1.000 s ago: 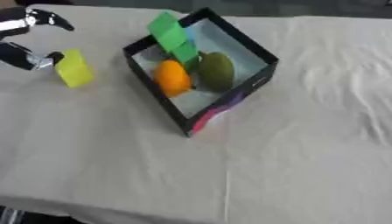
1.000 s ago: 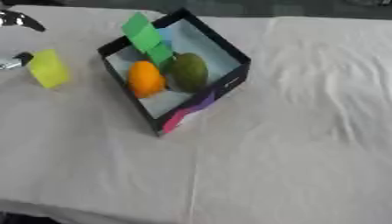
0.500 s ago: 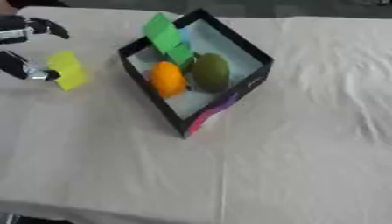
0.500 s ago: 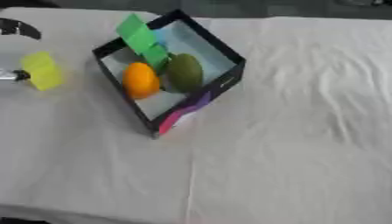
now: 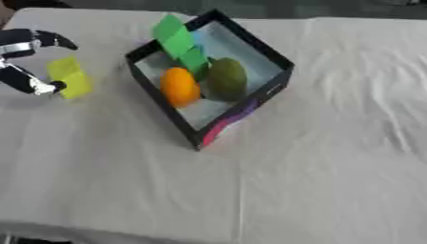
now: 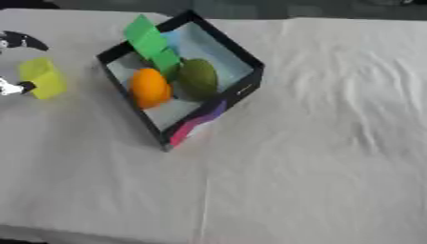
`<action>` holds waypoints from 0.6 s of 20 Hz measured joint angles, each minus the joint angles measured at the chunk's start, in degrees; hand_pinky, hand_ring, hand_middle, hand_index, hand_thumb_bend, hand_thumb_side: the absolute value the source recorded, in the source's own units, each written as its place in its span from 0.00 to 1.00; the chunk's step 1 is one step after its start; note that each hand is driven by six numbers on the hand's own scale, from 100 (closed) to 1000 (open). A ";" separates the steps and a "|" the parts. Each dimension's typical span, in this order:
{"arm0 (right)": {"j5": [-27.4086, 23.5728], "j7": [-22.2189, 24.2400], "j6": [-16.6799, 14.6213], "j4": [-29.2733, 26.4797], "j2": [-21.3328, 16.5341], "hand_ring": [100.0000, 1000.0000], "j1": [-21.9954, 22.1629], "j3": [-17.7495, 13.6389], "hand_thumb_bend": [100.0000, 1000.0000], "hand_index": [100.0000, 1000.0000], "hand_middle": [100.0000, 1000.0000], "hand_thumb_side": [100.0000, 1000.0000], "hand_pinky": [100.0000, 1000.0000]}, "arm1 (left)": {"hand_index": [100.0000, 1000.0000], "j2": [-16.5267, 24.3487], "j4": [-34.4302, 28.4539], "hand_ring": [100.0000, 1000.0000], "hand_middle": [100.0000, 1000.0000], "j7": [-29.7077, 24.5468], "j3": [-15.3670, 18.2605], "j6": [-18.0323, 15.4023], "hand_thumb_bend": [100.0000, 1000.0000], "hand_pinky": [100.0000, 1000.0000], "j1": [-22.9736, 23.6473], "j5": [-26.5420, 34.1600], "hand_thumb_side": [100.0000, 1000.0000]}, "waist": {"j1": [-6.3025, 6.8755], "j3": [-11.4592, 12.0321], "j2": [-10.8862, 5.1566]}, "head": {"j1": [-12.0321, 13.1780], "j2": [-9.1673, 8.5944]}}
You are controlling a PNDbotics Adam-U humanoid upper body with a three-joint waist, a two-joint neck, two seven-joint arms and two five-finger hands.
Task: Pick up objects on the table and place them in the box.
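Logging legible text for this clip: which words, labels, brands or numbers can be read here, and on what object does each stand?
None can be read. The black box has a pink and purple patch on its near outer wall, too blurred to show any lettering. The yellow block, green block, orange fruit and green fruit show no markings.

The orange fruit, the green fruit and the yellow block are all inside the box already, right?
Not quite. The yellow block is outside the box, on the table by the left hand, as the left eye view shows. The orange fruit and green fruit are inside.
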 measured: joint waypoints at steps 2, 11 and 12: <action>0.15 0.00 0.00 0.00 0.00 0.65 0.02 0.00 0.00 0.87 0.62 0.66 1.00 | 0.97 -0.10 0.39 0.97 0.88 -0.39 0.37 0.39 0.14 1.00 -0.17 -0.02 0.20 | 0.00 -0.06 0.00 | -0.01 0.00; 0.81 -0.22 0.23 0.35 0.01 0.64 0.34 -0.26 0.00 0.87 0.62 0.66 1.00 | 0.98 -1.03 2.47 0.97 0.89 -0.27 1.39 0.27 0.07 1.00 -1.08 -2.45 0.54 | 0.03 0.09 0.00 | -0.90 0.10; 0.81 -0.22 0.24 0.35 0.01 0.64 0.34 -0.32 0.00 0.87 0.62 0.66 1.00 | 0.98 -1.03 2.56 0.97 0.88 -0.07 1.39 0.07 0.05 1.00 -1.10 -2.86 0.60 | 0.03 0.09 0.00 | -0.91 0.10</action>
